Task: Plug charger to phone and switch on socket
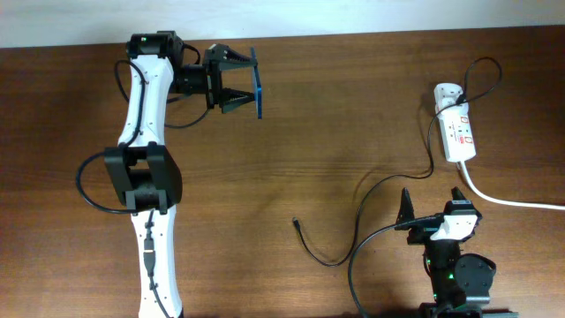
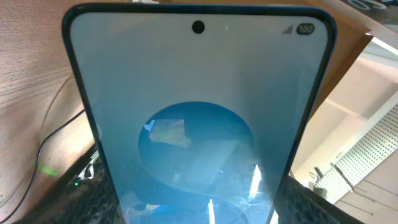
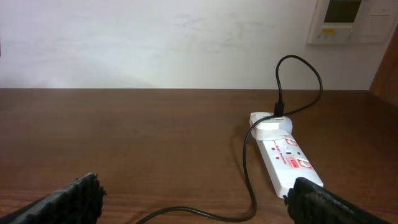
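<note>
The left end effector point(image 1: 237, 85) is closed across the long edges of the slim blue-screened smartphone point(image 1: 258, 87). It holds the phone on edge near the far left of the table point(image 1: 291, 150), with the screen facing the wrist camera. The phone's lower edge hangs clear of the wood. The right end effector point(image 1: 433, 205) stands wide open and empty at the near right side.

The thin black charger cable's small connector tip point(image 1: 296, 223) lies loose on the table between the two arms, well apart from the phone. From there the cable point(image 1: 357, 221) loops past the right end effector and up to the small white plug adapter point(image 1: 448, 91). The adapter sits in the far end of the white oblong power strip point(image 1: 459, 134), and the strip's thick white cord point(image 1: 512, 201) trails off to the right.

**Risks**
- The end of the phone opposite the camera hole lies out of frame. If the port is there, the fingers may block the connector.
- The tip is small and could twist in a pinch and meet the port askew.
- Dragging the cable across the table could tug the adapter or shift the strip.

**Readable writing**
- The phone's status bar shows "100" beside the signal bars.
- The red markings on the strip are too small to read.
</note>
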